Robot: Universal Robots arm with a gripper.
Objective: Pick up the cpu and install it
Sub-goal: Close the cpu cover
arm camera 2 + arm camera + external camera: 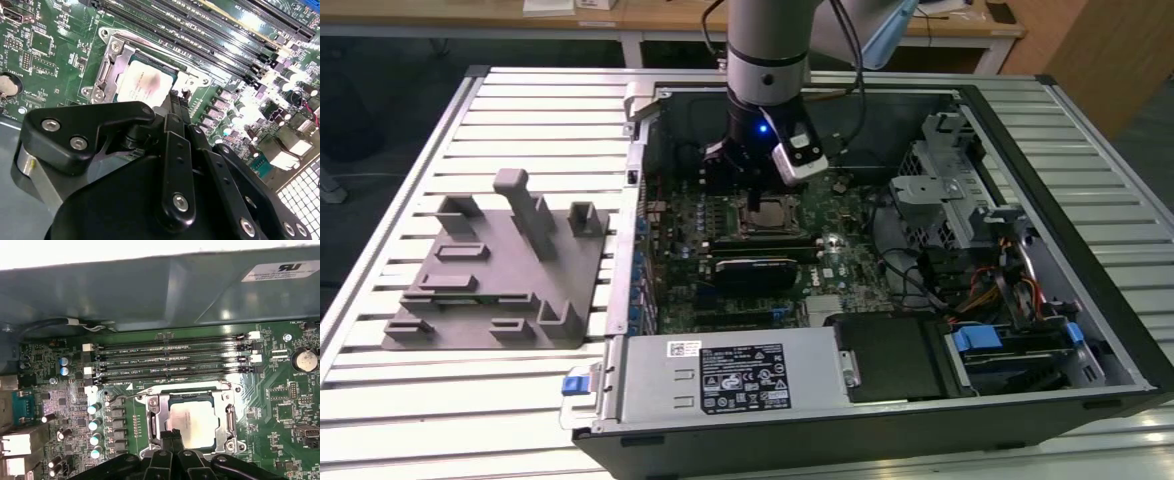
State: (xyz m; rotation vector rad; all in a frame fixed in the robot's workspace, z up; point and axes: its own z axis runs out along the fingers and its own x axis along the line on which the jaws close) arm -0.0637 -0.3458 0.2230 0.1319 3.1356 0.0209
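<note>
Silvery matt metal cpu (192,418) on glossy green motherboard (285,390).

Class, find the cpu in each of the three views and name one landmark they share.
Exterior view: cpu in the socket frame, under the arm.
Second wrist view: cpu inside that frame, beside the memory slots.
First wrist view: cpu inside it, memory slots alongside.
Shared landmark: the socket frame.

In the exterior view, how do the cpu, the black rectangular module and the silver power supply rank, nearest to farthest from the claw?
1. cpu, in its socket just below the claw.
2. black rectangular module, on the motherboard, toward the camera.
3. silver power supply, nearest the camera.
</note>
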